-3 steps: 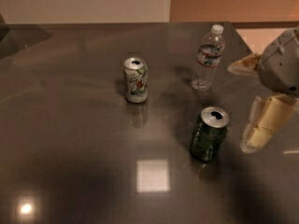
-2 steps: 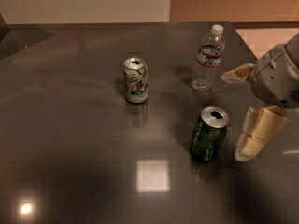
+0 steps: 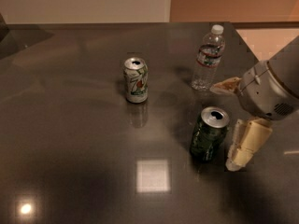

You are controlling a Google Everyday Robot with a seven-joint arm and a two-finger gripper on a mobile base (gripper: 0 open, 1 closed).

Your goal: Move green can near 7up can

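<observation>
The green can [image 3: 208,135] stands upright on the dark, glossy table [image 3: 70,148], right of centre and towards the near side, its silver top open. The 7up can [image 3: 136,80] stands upright well apart from it, up and to the left, nearer the middle of the table. A clear bottle [image 3: 208,58] with a white cap stands upright behind the green can, near the far right corner, and it is the only other object on the table. The stretch of table between the two cans is bare, so nothing stands on the straight line from one to the other; the bottle sits off to the right of that line. The gripper [image 3: 222,126] reaches in from the right edge on a round grey wrist [image 3: 268,90]. Its jaws stand wide: one of its pale fingers [image 3: 226,85] points left just beside the bottle's base, the other lies just right of the green can, close to its side, and whether it touches the can I cannot tell. The can is not clamped. The table's far edge runs along the wall at the top, and its right edge slants away behind the bottle and the wrist. To the left and to the front of both cans the surface is wide, marked only by a square glare [image 3: 152,175] and a small bright spot [image 3: 25,208].
</observation>
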